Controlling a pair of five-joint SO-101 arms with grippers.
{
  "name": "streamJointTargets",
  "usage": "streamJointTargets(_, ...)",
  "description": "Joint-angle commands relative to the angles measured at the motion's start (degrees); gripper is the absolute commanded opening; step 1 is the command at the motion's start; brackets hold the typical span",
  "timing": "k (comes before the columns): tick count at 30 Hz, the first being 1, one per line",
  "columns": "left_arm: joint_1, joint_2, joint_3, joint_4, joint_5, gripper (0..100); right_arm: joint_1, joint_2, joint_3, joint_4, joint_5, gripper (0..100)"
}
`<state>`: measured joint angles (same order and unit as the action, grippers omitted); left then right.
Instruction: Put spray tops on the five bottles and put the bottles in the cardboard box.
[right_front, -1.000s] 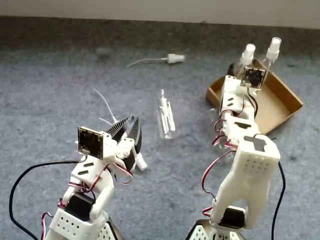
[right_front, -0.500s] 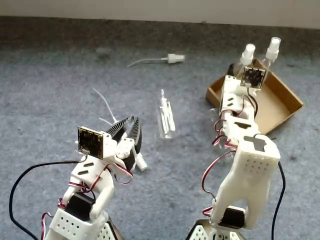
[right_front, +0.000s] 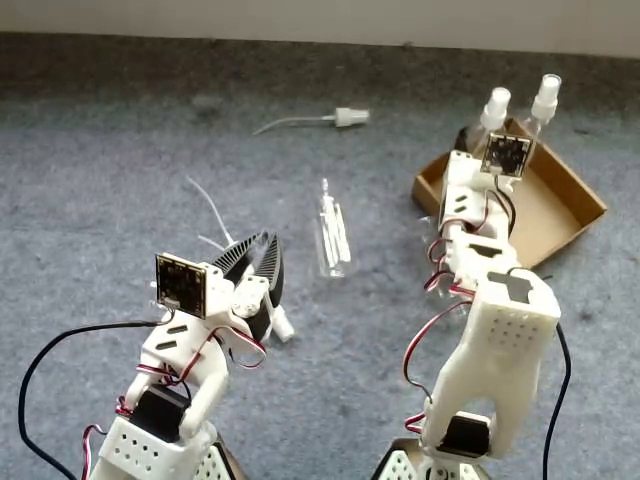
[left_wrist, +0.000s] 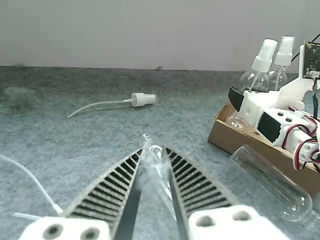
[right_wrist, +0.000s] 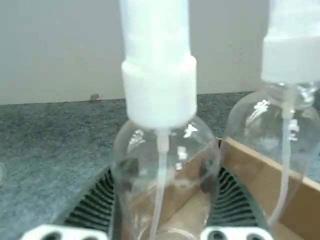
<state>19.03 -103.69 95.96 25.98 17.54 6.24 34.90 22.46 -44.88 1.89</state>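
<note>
Right wrist view: spray top (right_wrist: 156, 60) of bottle (right_wrist: 160, 165) cut by frame edge. High view, upper right — cardboard box (right_front: 570, 210) partly behind arm (right_front: 470, 215), bottle bases hidden.

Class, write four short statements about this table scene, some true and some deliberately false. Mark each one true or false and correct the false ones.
1. Two capped bottles, the gripped bottle and its neighbour, stand upright in the cardboard box. True.
2. The lying bottle is inside the box. False: it lies on its side on the carpet, between the two arms.
3. A loose spray top with its tube lies on the carpet, apart from the box. True.
4. The right gripper holds a loose spray top. False: it is shut on the gripped bottle in the box.
</note>
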Motion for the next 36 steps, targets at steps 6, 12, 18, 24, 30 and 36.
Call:
streamJointTargets(6, -0.7, 0.4, 1.2, 0.2, 0.4, 0, -1.8, -12.1, 4.0, -1.5, 0.6, 10.1)
streamJointTargets(12, -0.8, 0.4, 1.2, 0.2, 0.4, 0, -1.8, -17.1, 9.0, -1.6, 0.6, 10.1)
streamJointTargets(18, -0.8, 0.4, 1.2, 0.2, 0.4, 0, -2.2, -21.1, 13.9, -1.7, 0.6, 10.1)
streamJointTargets(24, -0.9, 0.4, 1.2, 0.2, 0.4, 0, -2.4, -21.0, 14.4, -1.9, 0.6, 10.1)
streamJointTargets(30, -0.9, 0.4, 1.2, 0.2, 0.4, 0, -2.4, -20.8, 14.0, -1.7, 0.6, 10.1)
streamJointTargets(36, -0.6, 0.4, 1.2, 1.6, 0.4, 0, -3.1, -20.8, 14.0, -1.6, 0.6, 10.1)
